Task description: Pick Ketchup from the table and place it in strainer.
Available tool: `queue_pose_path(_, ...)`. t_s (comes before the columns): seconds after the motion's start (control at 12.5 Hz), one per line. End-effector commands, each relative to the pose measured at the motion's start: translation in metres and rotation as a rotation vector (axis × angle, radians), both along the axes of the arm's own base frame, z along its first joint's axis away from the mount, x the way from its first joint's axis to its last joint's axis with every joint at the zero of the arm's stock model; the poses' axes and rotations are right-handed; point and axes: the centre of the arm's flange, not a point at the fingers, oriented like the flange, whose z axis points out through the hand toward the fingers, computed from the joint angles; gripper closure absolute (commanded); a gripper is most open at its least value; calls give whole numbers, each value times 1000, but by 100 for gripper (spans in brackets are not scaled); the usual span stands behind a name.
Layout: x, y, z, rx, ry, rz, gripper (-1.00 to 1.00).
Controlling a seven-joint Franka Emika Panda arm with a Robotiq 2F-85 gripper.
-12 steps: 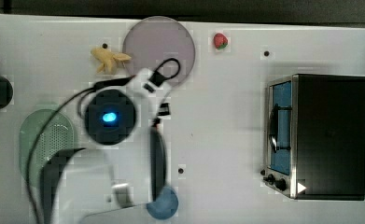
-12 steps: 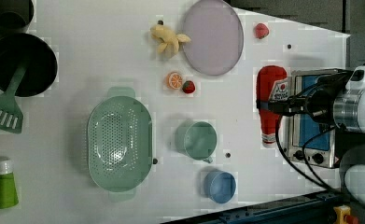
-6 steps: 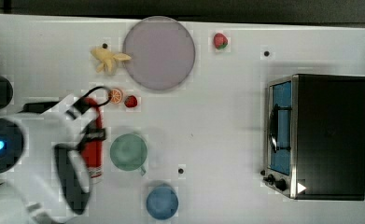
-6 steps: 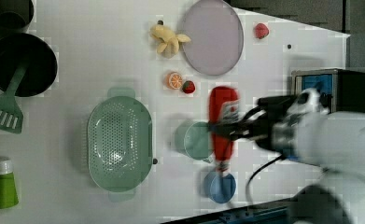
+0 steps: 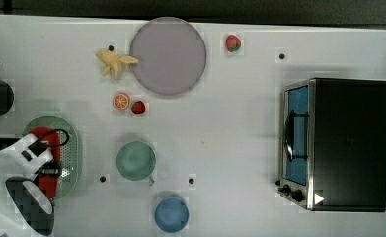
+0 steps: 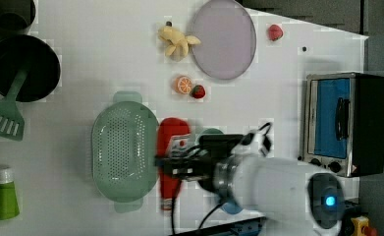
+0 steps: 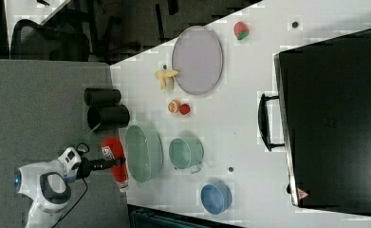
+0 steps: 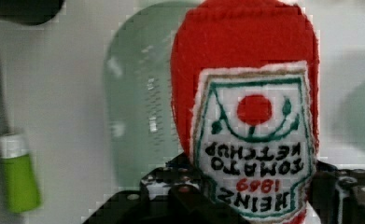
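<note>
White counter (image 6: pixel 81 59) carries the whole setup. Going left to right in the left view: green tube (image 6: pixel 6 200) at the left edge, green spatula (image 6: pixel 5 115) beside a black pan (image 6: pixel 25 66), then the strainer (image 6: pixel 124 150). Ketchup (image 6: pixel 172 157) hangs just right of the strainer's rim, held off the counter, cap toward the near edge. Tool (image 6: pixel 177 164) is clamped across the bottle's middle; the wrist view confirms the label between the dark fingers (image 8: pixel 180 205). Further right: green cup (image 5: pixel 136 160), blue cup (image 5: pixel 171 214), toaster oven (image 6: pixel 346 123).

Judged risks: bottle is roughly as long as the strainer, so a release while it is off-centre could leave it propped on the rim or tipping out. A low approach could knock the rim and shove the light basket.

Count: one strainer, one Ketchup, two cups, one plate (image 6: pixel 224 39), two strawberries (image 6: pixel 197 92), one orange slice (image 6: pixel 183 84), one banana bunch (image 6: pixel 177 42), one oven.
</note>
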Motion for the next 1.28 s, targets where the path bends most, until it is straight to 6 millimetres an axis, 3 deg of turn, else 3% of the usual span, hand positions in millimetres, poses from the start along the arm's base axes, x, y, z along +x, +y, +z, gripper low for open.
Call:
queue_pose_path(0.08,20,-1,-18,61,38,-207,-33)
queue_pose_path(0.32,20,10,-54,110,68,-194,-97)
queue_pose_path(0.56,24,9,-50,122,44,-195,-100)
queue_pose_path(0.72,34,-8,-35,82,36,-221,-100)
queue_pose_path(0.96,48,-60,-4,-61,59,-288,-100)
queue_pose_path(1.28,84,-167,63,-156,-10,-502,-100)
